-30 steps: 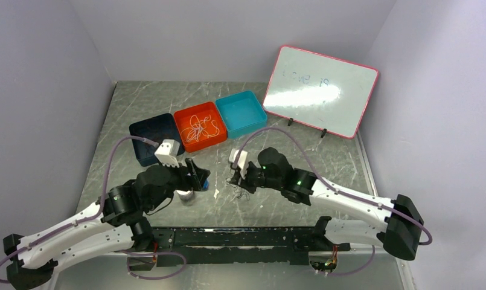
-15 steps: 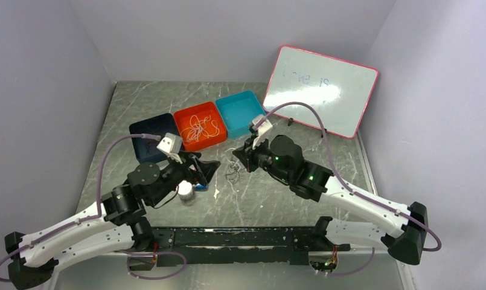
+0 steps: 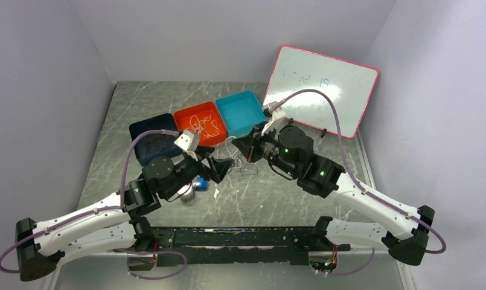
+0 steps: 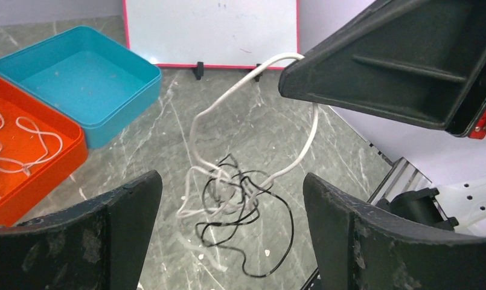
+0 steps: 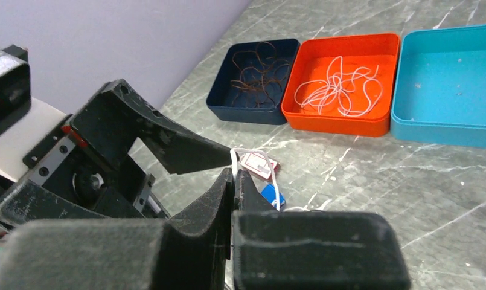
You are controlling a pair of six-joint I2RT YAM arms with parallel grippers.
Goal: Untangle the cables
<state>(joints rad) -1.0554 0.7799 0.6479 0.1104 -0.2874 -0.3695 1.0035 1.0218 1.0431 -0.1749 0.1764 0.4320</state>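
Here the cables (image 4: 234,193) hang as one loose knot above the grey marbled table (image 3: 168,96), thin black loops wound through thin white ones, all held off the surface by one white strand (image 4: 195,121). That strand climbs out of the knot in two long curves and runs up to the right gripper (image 5: 233,174), whose fingers are pressed together with the strand pinched between them. The left gripper (image 4: 231,181) points level at the knot with its two fingers spread wide to either side of it, and they grip nothing. The left wrist view gives us the knot itself in detail: the black cable makes the widest loop on the near side, and the white one crosses it several times. We cannot follow which strand passes over which. The right wrist view hides the knot behind its own fingers, but it shows the pinch itself, with the white strand coming out at the fingertips. It also shows a small pale flat piece and a small blue one just beyond, neither of which we can identify. From there we also see inside the navy tray (image 5: 246,115), which holds dark squiggly cords, and the orange tray (image 5: 343,124), which holds white ones. A teal tray (image 4: 122,115) sits beside the orange one, and a pink-framed whiteboard (image 3: 322,90) stands propped behind.
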